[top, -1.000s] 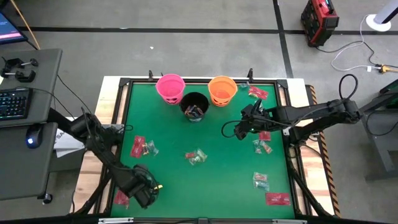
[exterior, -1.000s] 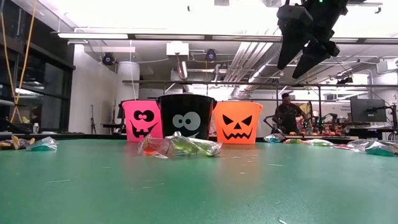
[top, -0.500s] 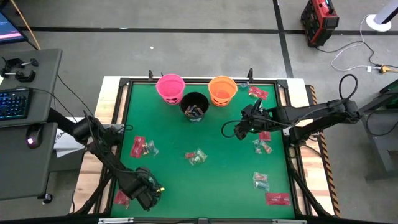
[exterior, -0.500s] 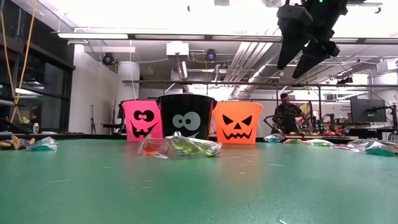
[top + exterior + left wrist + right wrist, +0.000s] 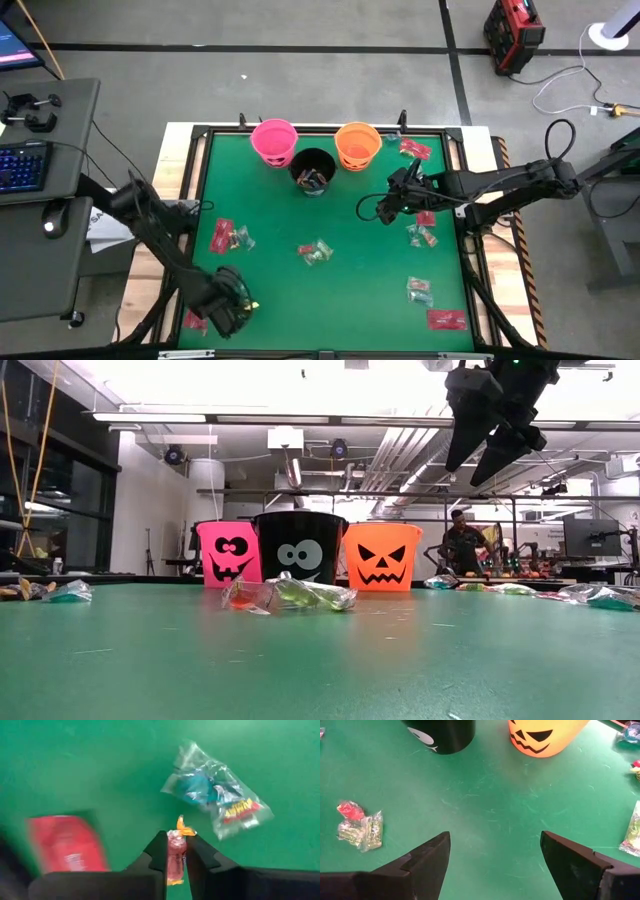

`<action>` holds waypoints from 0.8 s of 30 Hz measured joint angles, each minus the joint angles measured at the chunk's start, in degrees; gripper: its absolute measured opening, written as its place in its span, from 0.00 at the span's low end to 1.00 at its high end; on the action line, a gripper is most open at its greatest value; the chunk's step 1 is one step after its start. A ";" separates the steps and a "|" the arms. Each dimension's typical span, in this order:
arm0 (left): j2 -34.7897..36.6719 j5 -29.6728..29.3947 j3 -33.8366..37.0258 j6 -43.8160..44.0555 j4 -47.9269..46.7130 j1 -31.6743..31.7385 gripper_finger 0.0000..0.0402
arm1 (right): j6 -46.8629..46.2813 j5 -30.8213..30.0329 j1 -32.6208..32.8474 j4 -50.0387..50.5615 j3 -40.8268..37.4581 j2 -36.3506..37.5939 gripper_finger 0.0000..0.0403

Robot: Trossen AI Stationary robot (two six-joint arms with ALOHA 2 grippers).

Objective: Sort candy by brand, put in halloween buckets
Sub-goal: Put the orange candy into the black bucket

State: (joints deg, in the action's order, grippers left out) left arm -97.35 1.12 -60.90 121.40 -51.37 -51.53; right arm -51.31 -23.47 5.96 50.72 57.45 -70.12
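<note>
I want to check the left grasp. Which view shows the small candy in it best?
The left wrist view: the small candy sits clamped between the left end effector fingers. The high view shows only a yellow speck there; the low and right wrist views miss it.

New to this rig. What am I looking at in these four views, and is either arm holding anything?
Two robot arms work at a green table. One camera looks straight down, one sits at table height, and one rides on each wrist. Three buckets stand at the far edge: pink bucket, black bucket, orange bucket. Wrapped candy lies scattered. The left gripper, at the near left corner, is shut on a small red and orange candy. The right gripper hangs open and empty, in front of the orange bucket.
</note>
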 joint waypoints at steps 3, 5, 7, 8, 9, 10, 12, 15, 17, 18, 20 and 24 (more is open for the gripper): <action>6.88 -2.90 -0.04 -1.50 -7.71 0.09 0.03 | -0.97 -0.05 0.00 -0.46 0.00 0.00 0.75; 13.14 -7.26 -0.05 -1.62 -12.52 0.72 0.02 | -1.17 -0.08 0.00 -1.36 0.01 0.01 0.75; 19.58 -13.33 -0.09 -2.95 -16.58 1.89 0.02 | -1.15 -0.09 0.00 -2.95 0.00 0.00 0.75; 22.54 -16.97 -0.09 -4.44 -18.29 2.93 0.02 | -1.15 -0.10 0.00 -4.12 0.02 0.02 0.75; 25.49 -20.73 -0.09 -6.23 -19.70 4.45 0.02 | -1.13 -0.10 0.00 -5.51 0.00 0.02 0.75; 28.07 -24.68 -0.11 -8.37 -20.90 6.41 0.02 | -1.13 -0.10 0.00 -7.09 0.01 0.02 0.75; 32.46 -31.52 -0.11 -15.40 -21.73 12.05 0.02 | -0.75 -0.10 0.02 -10.31 0.00 0.02 0.75; 35.47 -34.90 -0.13 -32.19 -19.03 24.25 0.02 | -0.04 -0.13 0.07 -15.40 0.00 0.02 0.75; 35.40 -34.16 -0.13 -45.81 -13.58 32.93 0.02 | 0.53 -0.57 0.07 -19.20 0.02 0.02 0.75; 34.83 -33.34 -0.13 -52.71 -9.65 37.11 0.02 | 0.94 -1.25 0.06 -21.09 0.02 0.02 0.75; 32.79 -30.55 -0.13 -66.39 0.23 44.40 0.02 | 1.72 -3.61 0.07 -25.03 0.02 0.02 0.75; 25.75 -23.13 -0.13 -87.40 20.55 56.31 0.02 | 2.94 -9.12 0.04 -33.39 0.02 0.02 0.75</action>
State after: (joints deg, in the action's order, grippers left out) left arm -71.60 -22.01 -61.04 34.00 -30.81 4.78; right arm -48.37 -32.59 6.00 17.33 57.47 -70.11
